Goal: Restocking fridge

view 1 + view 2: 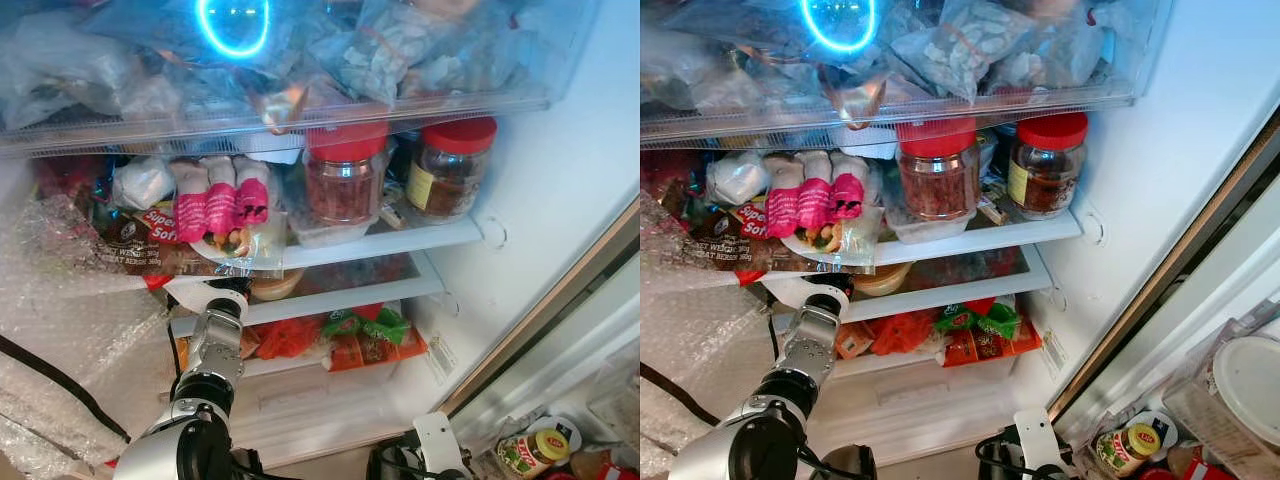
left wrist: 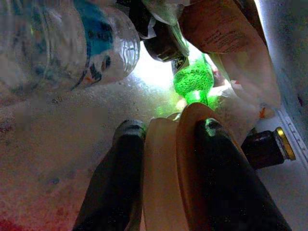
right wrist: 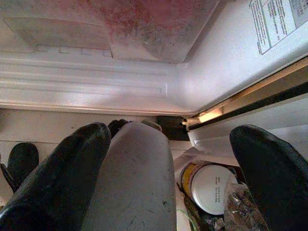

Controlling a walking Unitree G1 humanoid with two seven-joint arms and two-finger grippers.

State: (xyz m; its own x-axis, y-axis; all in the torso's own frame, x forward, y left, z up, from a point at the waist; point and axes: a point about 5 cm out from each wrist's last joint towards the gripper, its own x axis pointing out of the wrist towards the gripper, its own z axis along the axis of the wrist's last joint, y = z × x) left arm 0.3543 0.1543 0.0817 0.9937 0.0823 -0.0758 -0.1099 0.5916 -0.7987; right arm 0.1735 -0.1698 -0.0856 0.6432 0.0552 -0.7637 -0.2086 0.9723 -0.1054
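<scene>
Two jars (image 1: 345,175) stand side by side on the shelf (image 1: 400,240), right of the wrapped packs (image 1: 220,200).

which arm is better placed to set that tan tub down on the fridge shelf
Left. The left hand is already closed on the tan tub and reaching into the fridge at the middle shelf. The right hand hangs low outside, below the fridge.

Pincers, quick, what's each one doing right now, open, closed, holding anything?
Left pincer: closed on a tan container, inside the fridge shelf.
Right pincer: open, holding nothing, down by the fridge's base.
</scene>
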